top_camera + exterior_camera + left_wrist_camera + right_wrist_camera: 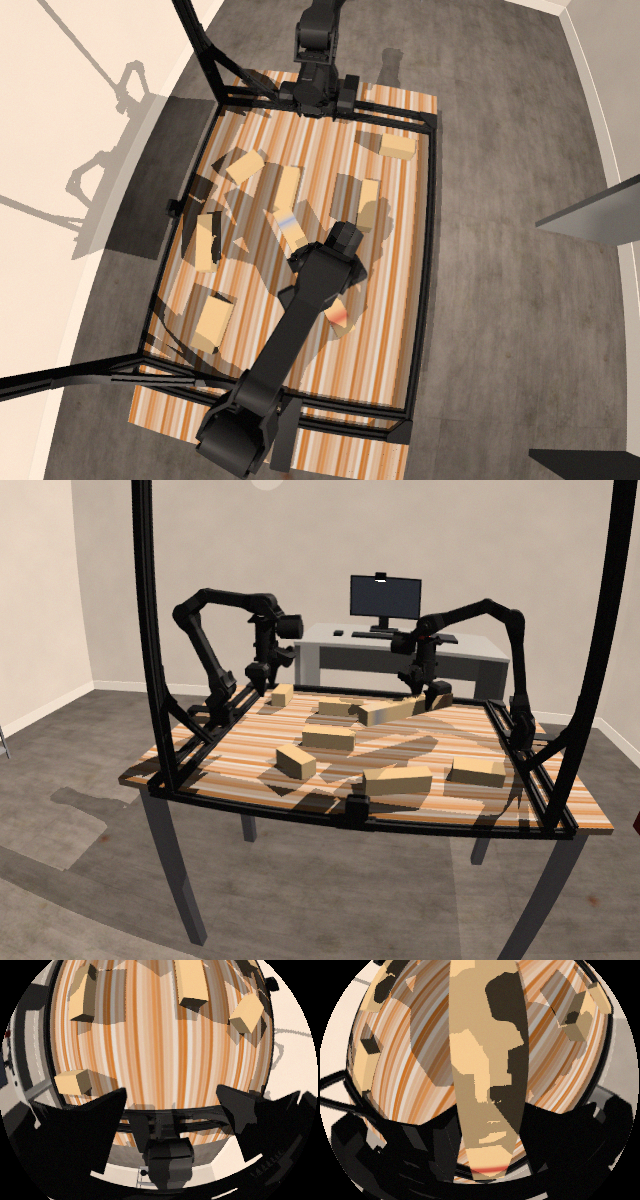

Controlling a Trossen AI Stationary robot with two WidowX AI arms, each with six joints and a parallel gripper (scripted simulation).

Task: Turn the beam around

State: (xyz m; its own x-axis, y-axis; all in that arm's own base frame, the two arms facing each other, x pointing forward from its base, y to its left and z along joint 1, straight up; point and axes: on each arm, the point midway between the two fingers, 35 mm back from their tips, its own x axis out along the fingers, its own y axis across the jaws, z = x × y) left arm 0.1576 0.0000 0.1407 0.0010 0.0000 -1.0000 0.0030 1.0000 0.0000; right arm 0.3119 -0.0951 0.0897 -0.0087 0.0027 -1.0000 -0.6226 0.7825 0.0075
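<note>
well, grab was done: right gripper gripped the beam, top-view blue end toward 11 o'clock, red 5. left gripper stood open. squaring, release, retreat remained.

1. A pale desk is seen behind the striped table.
2. A dark monitor is carried on a stand on the desk, and its top edge is topped by a small black box.
3. A keyboard is laid below the monitor; a small dark object is placed beside it.
4. A red object is cut off by the exterior view's right edge.
5. The room is bounded by beige walls.
</note>
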